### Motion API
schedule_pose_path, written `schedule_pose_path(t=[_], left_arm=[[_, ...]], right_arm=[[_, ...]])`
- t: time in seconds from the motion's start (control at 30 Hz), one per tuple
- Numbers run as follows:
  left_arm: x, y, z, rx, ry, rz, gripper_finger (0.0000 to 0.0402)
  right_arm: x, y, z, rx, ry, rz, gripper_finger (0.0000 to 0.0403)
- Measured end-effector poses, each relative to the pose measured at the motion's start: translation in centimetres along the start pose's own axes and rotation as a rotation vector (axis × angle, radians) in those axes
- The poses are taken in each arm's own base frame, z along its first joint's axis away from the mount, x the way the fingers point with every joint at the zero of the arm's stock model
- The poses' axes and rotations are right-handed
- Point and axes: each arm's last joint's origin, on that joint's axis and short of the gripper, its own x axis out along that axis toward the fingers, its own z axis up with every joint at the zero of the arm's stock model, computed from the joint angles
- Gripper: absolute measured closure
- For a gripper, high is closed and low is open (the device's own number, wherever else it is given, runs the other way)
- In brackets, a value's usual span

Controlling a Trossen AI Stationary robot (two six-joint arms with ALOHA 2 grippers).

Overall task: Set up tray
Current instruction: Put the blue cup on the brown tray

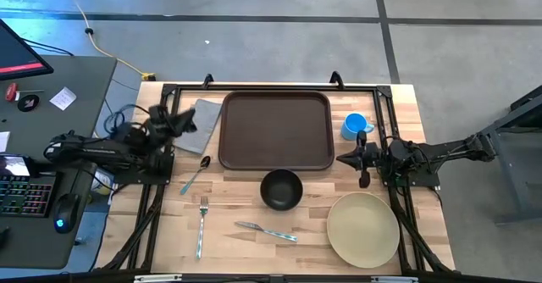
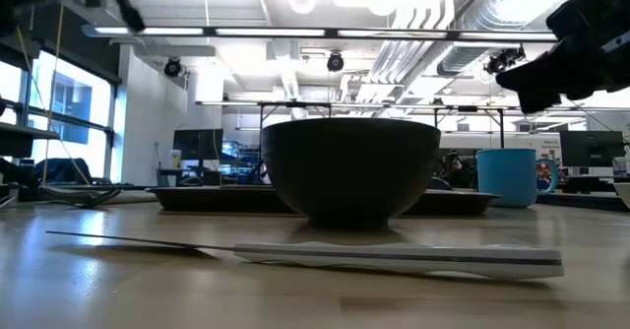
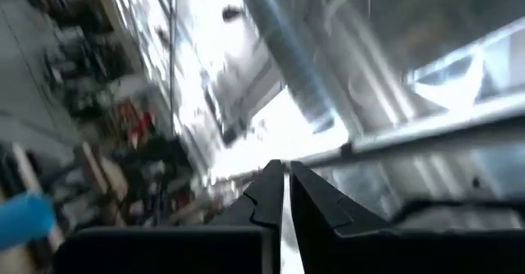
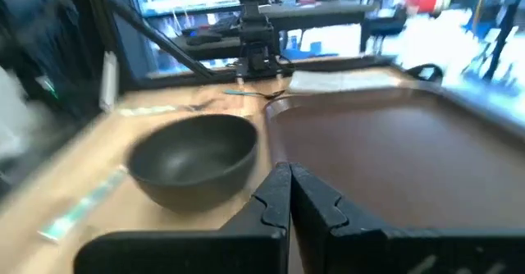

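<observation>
At the far left of the counter (image 1: 254, 249) the left gripper (image 1: 180, 122) hangs over the grey napkin (image 1: 206, 115), its fingers slightly open on nothing, its camera tipped up toward the ceiling. Near that, a spoon (image 1: 196, 174) and a fork (image 1: 202, 225) lie on the wood, with a knife (image 1: 265, 230) further right. The tray (image 1: 275, 130) sits empty at the far middle, its long axis running left to right, and the dark bowl (image 1: 280, 189) stands just on its near side. Right of the tray are a blue mug (image 1: 355, 126) and, nearer, a beige plate (image 1: 363, 229). The right gripper (image 1: 363, 159) hovers just off the tray's right near corner, fingers together and empty, pointing left across bowl and tray. The bowl lies closest to this right arm, so it looks better placed to lift it onto the tray.
</observation>
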Motion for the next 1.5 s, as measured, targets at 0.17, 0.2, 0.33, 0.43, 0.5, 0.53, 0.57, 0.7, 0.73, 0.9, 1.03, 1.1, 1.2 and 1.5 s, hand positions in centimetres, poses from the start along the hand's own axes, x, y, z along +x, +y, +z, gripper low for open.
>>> schedule_pose_path(t=[0.17, 0.2, 0.33, 0.43, 0.5, 0.53, 0.57, 0.7, 0.73, 0.9, 1.03, 1.1, 1.2, 1.5], left_arm=[[5.6, -4.2, -0.2, 0.156, 0.078, 0.061, 0.0344], [7.0, -4.9, -0.6, 0.200, 0.108, 0.075, 0.0344], [12.2, -6.9, -1.8, 0.379, 0.220, 0.137, 0.0344], [15.5, -8.1, -1.5, 0.474, 0.277, 0.201, 0.0344], [17.2, -8.6, -1.1, 0.512, 0.377, 0.251, 0.0344], [17.8, -8.8, -0.7, 0.528, 0.431, 0.296, 0.0344], [18.1, -8.8, -0.2, 0.544, 0.489, 0.367, 0.0344], [18.8, -9.1, 1.6, 0.632, 0.614, 0.607, 0.0344], [18.9, -9.4, 2.0, 0.652, 0.631, 0.635, 0.0344], [19.1, -9.9, 2.9, 0.694, 0.731, 0.650, 0.0344], [18.6, -9.4, 3.5, 0.672, 0.782, 0.699, 0.0344], [18.1, -9.1, 3.9, 0.661, 0.800, 0.752, 0.0344], [17.8, -8.8, 4.3, 0.657, 0.810, 0.798, 0.0344], [17.7, -9.0, 5.5, 0.681, 0.796, 0.762, 0.0344]], right_arm=[[-0.2, 0.0, 2.0, 0.020, -0.192, -0.022, 0.0402], [-0.3, 0.0, 2.6, 0.071, -0.246, -0.016, 0.0402], [-1.4, -0.1, 5.2, 0.242, -0.521, 0.032, 0.0402], [-2.6, -0.3, 6.9, 0.344, -0.732, 0.060, 0.0402], [-3.5, -0.6, 7.8, 0.403, -0.862, 0.028, 0.0402], [-3.9, -0.8, 8.1, 0.421, -0.915, -0.027, 0.0402], [-4.2, -1.1, 8.2, 0.442, -0.950, -0.090, 0.0402], [-4.7, -1.9, 8.6, 0.600, -0.985, -0.362, 0.0402], [-4.6, -2.0, 8.8, 0.605, -0.966, -0.411, 0.0402], [-3.7, -1.6, 11.8, 0.479, -0.767, -0.450, 0.0402], [-2.5, -1.3, 14.8, 0.403, -0.469, -0.500, 0.0402], [-1.9, -1.2, 16.3, 0.406, -0.341, -0.559, 0.0402], [-1.1, -1.6, 18.8, 0.450, -0.244, -0.671, 0.0402], [3.0, -3.8, 25.9, 0.658, -0.248, -0.676, 0.0402]])
